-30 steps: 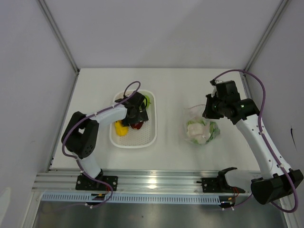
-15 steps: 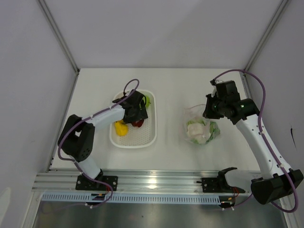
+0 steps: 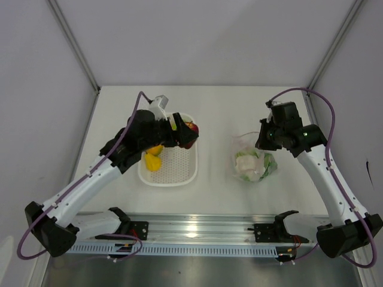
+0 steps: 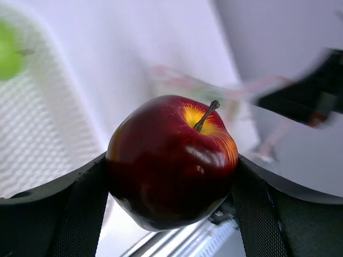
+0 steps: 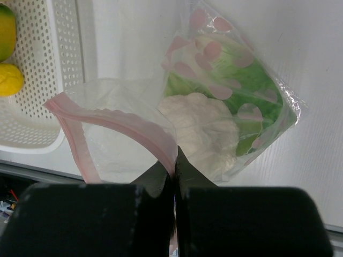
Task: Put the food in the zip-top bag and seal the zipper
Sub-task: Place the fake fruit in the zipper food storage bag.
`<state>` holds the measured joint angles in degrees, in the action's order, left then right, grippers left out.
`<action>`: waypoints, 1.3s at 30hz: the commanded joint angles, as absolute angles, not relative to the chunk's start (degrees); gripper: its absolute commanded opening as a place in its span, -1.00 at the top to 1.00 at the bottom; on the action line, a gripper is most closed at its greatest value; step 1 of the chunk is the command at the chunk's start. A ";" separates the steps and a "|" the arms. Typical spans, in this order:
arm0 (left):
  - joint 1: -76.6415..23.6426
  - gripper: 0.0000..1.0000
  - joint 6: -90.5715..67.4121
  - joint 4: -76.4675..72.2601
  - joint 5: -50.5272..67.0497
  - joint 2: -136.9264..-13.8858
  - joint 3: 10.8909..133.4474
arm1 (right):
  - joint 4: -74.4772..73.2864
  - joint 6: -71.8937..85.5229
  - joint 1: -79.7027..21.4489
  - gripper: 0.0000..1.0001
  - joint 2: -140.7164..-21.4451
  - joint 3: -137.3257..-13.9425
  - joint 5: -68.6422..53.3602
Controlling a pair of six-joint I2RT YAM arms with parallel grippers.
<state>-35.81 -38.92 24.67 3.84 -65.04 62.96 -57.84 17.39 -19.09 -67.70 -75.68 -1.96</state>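
My left gripper (image 3: 187,135) is shut on the dark red apple (image 4: 171,160), held above the right rim of the white basket (image 3: 187,170); the apple also shows in the top view (image 3: 191,129). My right gripper (image 5: 175,160) is shut on the pink zipper (image 5: 120,122) of the clear zip-top bag (image 3: 254,158), holding its mouth open. A green lettuce and a white cauliflower lie inside the bag. A yellow fruit (image 3: 153,161) lies in the basket, also seen in the right wrist view (image 5: 9,79). A lime-green fruit (image 4: 9,56) shows blurred at the left wrist view's edge.
The perforated basket (image 5: 59,80) stands left of the bag. Grey walls enclose the white table on three sides. A metal rail (image 3: 197,230) runs along the near edge.
My left gripper has risen out of the basket with the apple and moved right, toward the bag. The right gripper and the bag have stayed put.
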 commanded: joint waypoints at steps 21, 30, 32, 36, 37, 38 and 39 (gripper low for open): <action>-57.30 0.99 -45.52 11.86 0.98 -89.12 80.24 | -58.71 26.45 -20.13 1.00 -61.96 -79.10 -12.65; -57.92 0.89 -45.18 14.94 -1.41 -94.04 82.89 | -57.04 27.86 -20.21 1.00 -61.61 -79.28 -14.59; -58.01 0.83 -44.74 14.85 -1.76 -94.39 82.36 | -57.04 28.04 -20.04 1.00 -61.61 -79.36 -14.50; -58.18 0.67 -44.38 14.77 -2.20 -95.01 80.34 | -56.95 28.21 -19.86 1.00 -61.61 -80.42 -14.50; -58.18 0.62 -44.38 14.94 -2.11 -95.10 80.33 | -56.95 28.13 -19.86 1.00 -61.70 -80.59 -14.50; -58.18 0.59 -44.38 15.12 -2.02 -95.36 80.33 | -57.04 28.04 -19.86 1.00 -61.70 -80.77 -14.41; -58.27 0.60 -44.30 15.55 -2.02 -95.80 80.25 | -56.95 28.04 -19.69 1.00 -61.70 -81.12 -14.41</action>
<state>-57.71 -44.97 15.77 -1.32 -94.76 80.90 -60.01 27.00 -19.77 -63.09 -77.41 -12.56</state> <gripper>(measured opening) 0.834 0.002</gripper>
